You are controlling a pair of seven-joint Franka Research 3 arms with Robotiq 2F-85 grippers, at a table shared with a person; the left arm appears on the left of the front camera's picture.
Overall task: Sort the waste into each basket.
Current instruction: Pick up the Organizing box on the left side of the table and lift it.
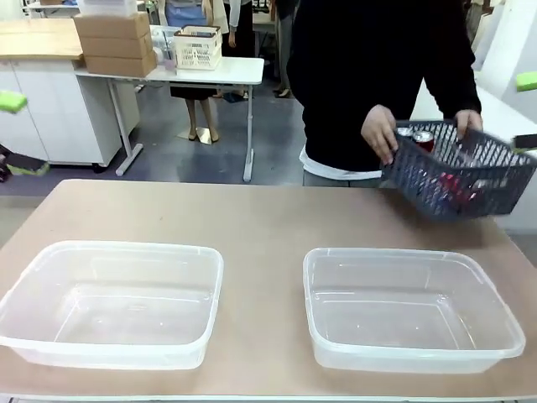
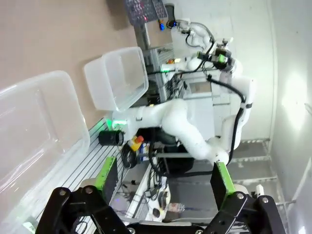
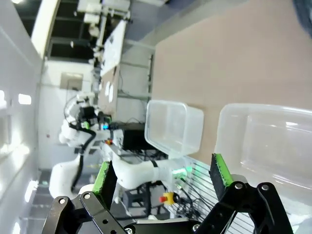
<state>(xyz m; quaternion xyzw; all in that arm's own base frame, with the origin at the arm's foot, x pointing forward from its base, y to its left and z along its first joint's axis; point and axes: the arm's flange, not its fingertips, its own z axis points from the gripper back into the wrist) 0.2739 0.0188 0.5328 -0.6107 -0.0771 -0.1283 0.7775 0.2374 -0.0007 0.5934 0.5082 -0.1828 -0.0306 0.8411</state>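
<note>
Two clear baskets stand on the table, one at the front left (image 1: 126, 247) and one at the front right (image 1: 386, 253), with nothing in them. The waste I can see is red cans (image 1: 423, 138) lying in a dark lattice basket (image 1: 487, 180) that a person holds with both hands over the table's far right. My left gripper (image 2: 163, 179) is open, off the left baskets' side, with one clear basket (image 2: 44, 97) near it and the other (image 2: 122, 73) farther off. My right gripper (image 3: 162, 174) is open too, off to the right of the clear baskets (image 3: 273, 122). Green pads (image 1: 12, 102) (image 1: 527, 81) show at the picture's edges.
The person in a black top stands at the far side, right of centre. Bare tabletop (image 1: 252, 218) lies between the person and the two clear baskets. White tables with boxes stand farther back in the room.
</note>
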